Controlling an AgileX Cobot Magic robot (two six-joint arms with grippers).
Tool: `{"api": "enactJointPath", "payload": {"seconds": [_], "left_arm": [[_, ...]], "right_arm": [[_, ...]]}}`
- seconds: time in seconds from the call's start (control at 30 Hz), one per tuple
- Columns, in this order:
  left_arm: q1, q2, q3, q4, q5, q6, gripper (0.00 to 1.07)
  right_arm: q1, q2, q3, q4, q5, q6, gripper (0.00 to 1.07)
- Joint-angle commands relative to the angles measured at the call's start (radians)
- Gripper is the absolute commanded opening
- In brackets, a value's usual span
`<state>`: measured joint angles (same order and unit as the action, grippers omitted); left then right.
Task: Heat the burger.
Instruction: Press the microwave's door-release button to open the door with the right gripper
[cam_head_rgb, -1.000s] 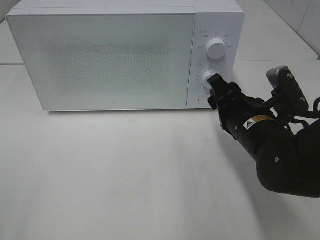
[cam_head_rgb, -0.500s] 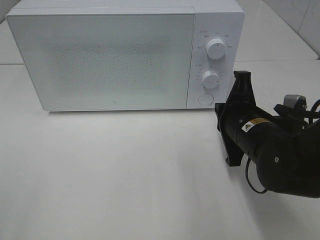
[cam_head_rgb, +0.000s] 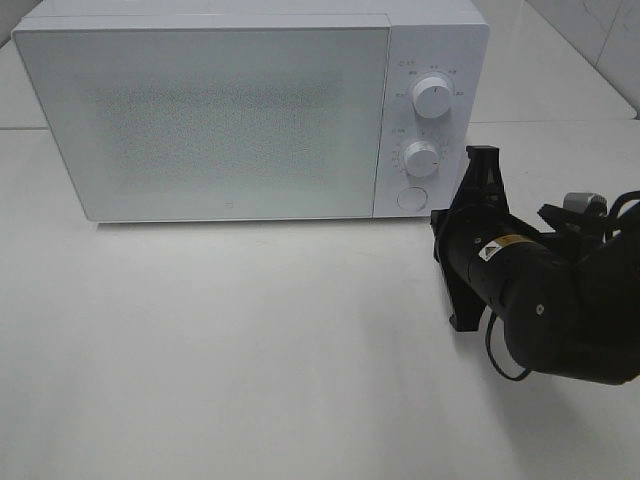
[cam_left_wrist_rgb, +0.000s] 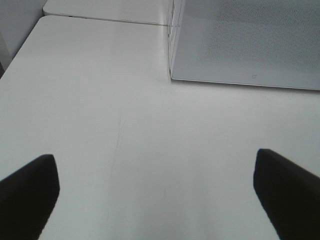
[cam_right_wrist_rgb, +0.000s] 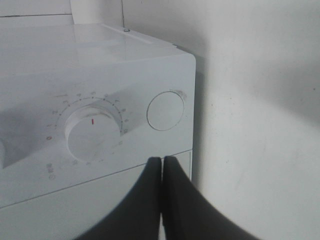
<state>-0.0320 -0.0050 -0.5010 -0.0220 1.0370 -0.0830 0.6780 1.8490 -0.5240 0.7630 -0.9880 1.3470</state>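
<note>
- Right end effector (cam_right_wrist_rgb: 161, 165), closed tight and empty, hovers near the white boxy microwave's (cam_head_rgb: 250, 115) round button (cam_right_wrist_rgb: 165, 110).
- A stray nudge could pop the door (cam_head_rgb: 200, 160), halting heating.

Bright, even, cool light; soft shadow under microwave (cam_head_rgb: 230, 120) front; right claw (cam_right_wrist_rgb: 162, 165) dark, soft-focus; slight grain.
</note>
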Motion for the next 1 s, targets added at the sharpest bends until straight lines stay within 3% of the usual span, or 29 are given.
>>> {"api": "enactJointPath", "payload": {"seconds": [0.03,0.53,1.0], "left_arm": [[0.004,-0.022,0.001,0.001,-0.005,-0.004,0.98],[0.004,-0.022,0.001,0.001,-0.005,-0.004,0.98],[0.004,-0.022,0.001,0.001,-0.005,-0.004,0.98]], "right_arm": [[-0.01,0.044,-0.048,-0.011,0.008,-0.008,0.0],[-0.088,0.174,-0.21,-0.088,0.059,-0.012,0.0],[-0.12,0.245,-0.287,-0.089,0.056,-0.022,0.0]]}}
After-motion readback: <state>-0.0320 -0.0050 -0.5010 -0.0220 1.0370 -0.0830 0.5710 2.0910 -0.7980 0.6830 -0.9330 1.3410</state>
